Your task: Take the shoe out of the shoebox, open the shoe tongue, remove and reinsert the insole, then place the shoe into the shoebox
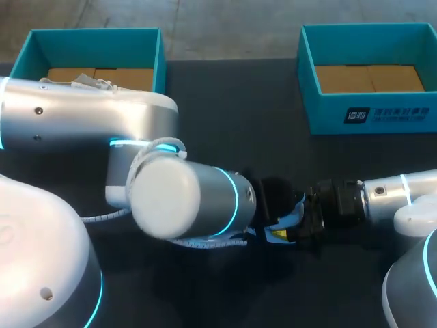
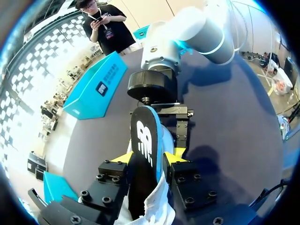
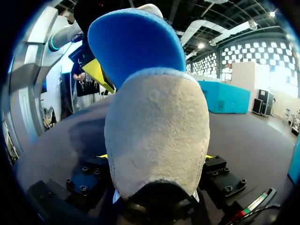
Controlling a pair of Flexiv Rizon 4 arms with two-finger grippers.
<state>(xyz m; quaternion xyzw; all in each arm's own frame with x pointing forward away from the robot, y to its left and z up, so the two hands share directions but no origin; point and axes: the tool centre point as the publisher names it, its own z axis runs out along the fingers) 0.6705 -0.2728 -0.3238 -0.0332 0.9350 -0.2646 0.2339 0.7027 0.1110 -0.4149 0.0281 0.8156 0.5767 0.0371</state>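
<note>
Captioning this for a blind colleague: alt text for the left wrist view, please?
The left gripper clamps a black, blue-edged insole between its yellow tips. The right arm faces it close ahead, over the dark table.

Your widest free stretch of counter [image 1: 232, 102] lies far and central, between the left shoebox [image 1: 158, 61] and the right shoebox [image 1: 369, 116]; both stand open on top. The left arm [image 1: 89, 116] hangs over the left half, covering the left shoebox's near wall. In the near middle, the left gripper [image 2: 148, 158] and right gripper [image 3: 154, 157] meet on the shoe [image 3: 157, 126] and its raised insole [image 2: 145, 140], barring passage between them.
</note>
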